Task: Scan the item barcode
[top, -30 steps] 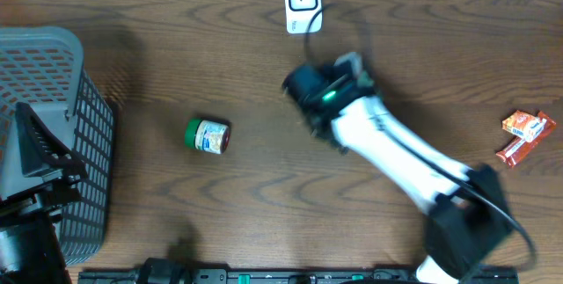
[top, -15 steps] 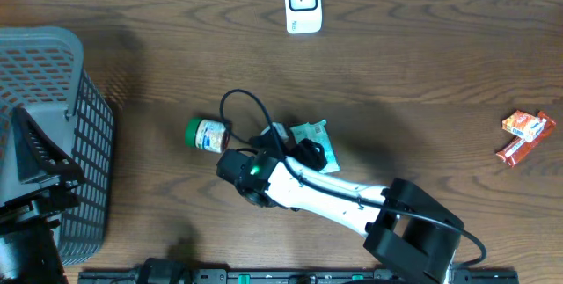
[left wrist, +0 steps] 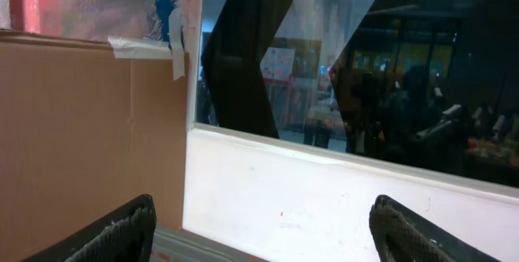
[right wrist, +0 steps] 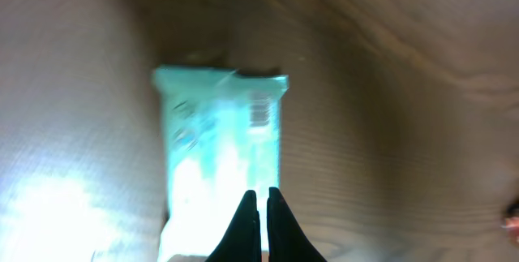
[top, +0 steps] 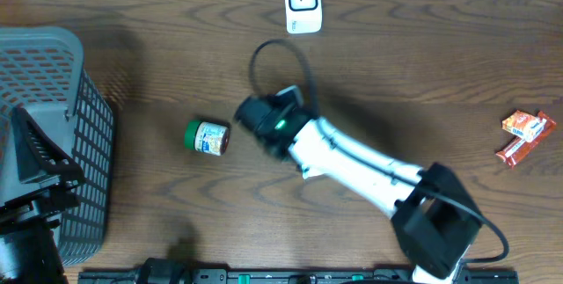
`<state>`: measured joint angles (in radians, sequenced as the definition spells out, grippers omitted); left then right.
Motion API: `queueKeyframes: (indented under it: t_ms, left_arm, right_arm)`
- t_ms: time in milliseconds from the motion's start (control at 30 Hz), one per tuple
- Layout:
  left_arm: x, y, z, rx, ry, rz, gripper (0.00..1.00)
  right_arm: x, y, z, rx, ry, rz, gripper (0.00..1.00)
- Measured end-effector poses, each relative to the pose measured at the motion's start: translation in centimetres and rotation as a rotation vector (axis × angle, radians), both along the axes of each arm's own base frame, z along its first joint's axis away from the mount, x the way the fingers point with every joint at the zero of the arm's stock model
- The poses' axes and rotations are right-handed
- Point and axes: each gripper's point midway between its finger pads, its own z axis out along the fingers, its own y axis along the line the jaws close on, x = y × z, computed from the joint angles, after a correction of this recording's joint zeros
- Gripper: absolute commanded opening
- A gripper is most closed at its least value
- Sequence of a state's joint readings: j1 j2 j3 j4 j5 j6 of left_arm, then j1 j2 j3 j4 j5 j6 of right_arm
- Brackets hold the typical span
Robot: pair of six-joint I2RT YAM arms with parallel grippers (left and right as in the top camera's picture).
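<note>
In the right wrist view a teal packet (right wrist: 219, 140) lies face-on and blurred over the wooden table. My right gripper (right wrist: 262, 194) is shut, its tips over the packet's near right part. Whether they pinch it I cannot tell. In the overhead view the right gripper (top: 257, 111) hangs over mid-table, between the white scanner (top: 302, 3) at the far edge and a green-lidded jar (top: 207, 136). The packet is hidden there under the arm. My left gripper (left wrist: 263, 234) is open and empty, pointing at a wall and window.
A grey mesh basket (top: 62, 99) stands at the left edge with the left arm beside it. Orange and red snack packets (top: 525, 132) lie at the far right. A black cable loop (top: 280, 60) arcs above the right wrist.
The right arm swung from near the scanner down to mid-table beside the teal packet, then partway back toward the scanner. The packet lay in plain sight half a second ago and is now under the arm.
</note>
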<state>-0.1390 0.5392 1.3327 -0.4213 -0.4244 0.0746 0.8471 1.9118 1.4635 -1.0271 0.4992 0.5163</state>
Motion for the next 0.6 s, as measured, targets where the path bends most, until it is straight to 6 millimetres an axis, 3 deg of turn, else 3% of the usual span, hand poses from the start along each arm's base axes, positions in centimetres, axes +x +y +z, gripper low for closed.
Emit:
queueKeyframes:
  t_ms: [100,167,267,433,500,600]
  left_arm:
    - [0.0,0.0,0.0,0.0,0.001,0.0,0.84]
    - [0.0,0.0,0.0,0.001,0.001,0.0,0.85]
    - [0.0,0.0,0.0,0.001,0.002,0.0,0.85]
    - [0.0,0.0,-0.1,0.0,0.003,0.0,0.84]
    - [0.0,0.0,0.0,0.001,0.002,0.0,0.84]
    - [0.0,0.0,-0.1,0.0,0.003,0.0,0.84]
  right_arm:
    - [0.5,-1.7,-1.2,0.109,0.123,-0.094,0.01]
    - [0.1,-1.7,-1.8,0.203,0.217,-0.126,0.01]
    - [-1.1,0.6,-2.1,0.353,0.332,-0.104,0.01]
    - [-2.8,6.2,-2.9,0.484,0.339,0.041,0.01]
    - [-4.4,7.0,-4.0,0.476,0.359,0.061,0.01]
    - [-6.3,6.2,-6.3,0.436,0.381,0.047,0.01]
